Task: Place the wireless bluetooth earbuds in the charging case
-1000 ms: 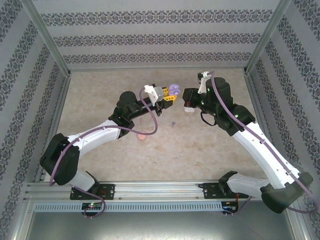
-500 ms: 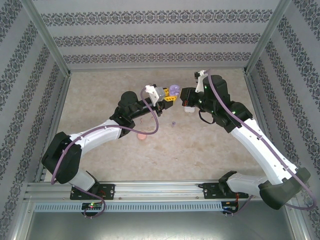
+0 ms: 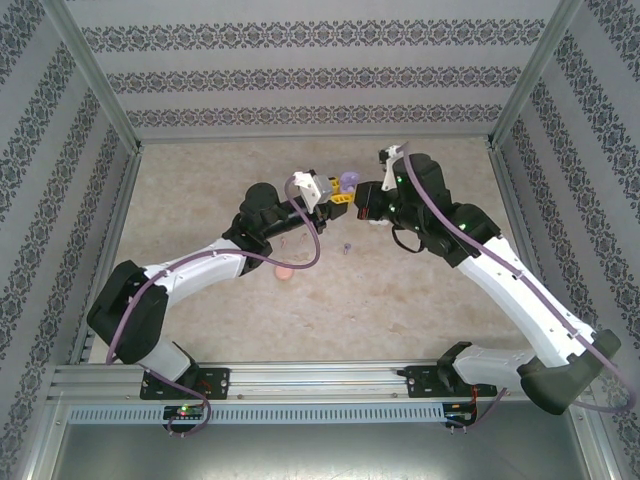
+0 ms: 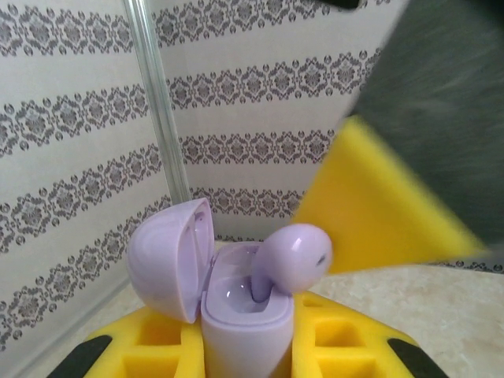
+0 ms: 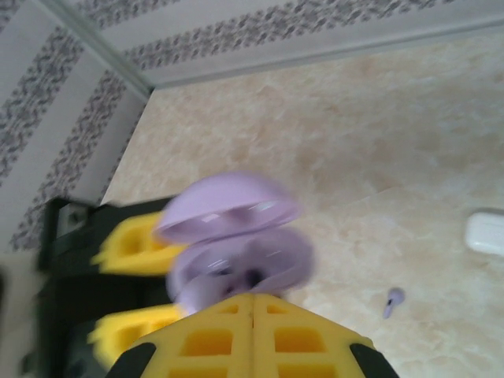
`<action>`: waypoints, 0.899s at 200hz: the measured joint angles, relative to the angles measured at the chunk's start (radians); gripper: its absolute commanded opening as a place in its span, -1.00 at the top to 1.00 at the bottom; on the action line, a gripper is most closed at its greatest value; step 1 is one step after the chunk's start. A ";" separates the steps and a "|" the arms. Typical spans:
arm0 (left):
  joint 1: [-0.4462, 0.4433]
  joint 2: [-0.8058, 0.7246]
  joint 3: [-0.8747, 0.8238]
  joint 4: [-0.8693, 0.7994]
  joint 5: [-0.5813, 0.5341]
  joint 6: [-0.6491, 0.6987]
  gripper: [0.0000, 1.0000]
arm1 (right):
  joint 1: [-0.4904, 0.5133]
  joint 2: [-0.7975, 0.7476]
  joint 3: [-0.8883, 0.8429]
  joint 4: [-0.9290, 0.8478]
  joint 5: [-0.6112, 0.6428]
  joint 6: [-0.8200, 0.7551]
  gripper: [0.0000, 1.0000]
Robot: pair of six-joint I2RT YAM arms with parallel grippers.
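In the purple case (image 4: 240,331) — clamped by left gripper (image 3: 340,198) — an earbud (image 4: 293,256) stands stem-down, seemingly half seated. Right gripper (image 5: 252,311), pinched shut, empty, just beside it.

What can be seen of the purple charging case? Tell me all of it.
The purple charging case is glossy lilac plastic, rounded and standing upright, clamped between the left gripper's yellow fingers. Its hinged lid is swung open to one side. One purple earbud sits stem-down in a well, with its head sticking out. The right gripper's shut yellow tip is right beside that bud.
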 measured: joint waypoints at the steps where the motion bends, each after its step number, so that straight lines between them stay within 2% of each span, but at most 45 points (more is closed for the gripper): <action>1: 0.000 0.002 0.000 -0.001 0.000 0.001 1.00 | 0.003 0.000 0.000 -0.001 0.000 0.000 1.00; 86: -0.001 0.031 -0.002 -0.005 -0.011 0.002 1.00 | 0.019 -0.011 0.009 -0.030 0.022 -0.011 1.00; 134: 0.004 0.029 -0.045 0.026 -0.041 0.001 1.00 | -0.082 -0.137 -0.058 -0.026 0.039 -0.002 1.00; 149: 0.010 0.018 -0.075 0.039 -0.055 0.001 1.00 | -0.119 -0.175 -0.120 -0.025 0.039 0.008 0.79; 180: 0.035 -0.053 -0.164 0.065 -0.099 -0.003 1.00 | -0.169 -0.149 -0.264 -0.015 0.035 0.040 0.11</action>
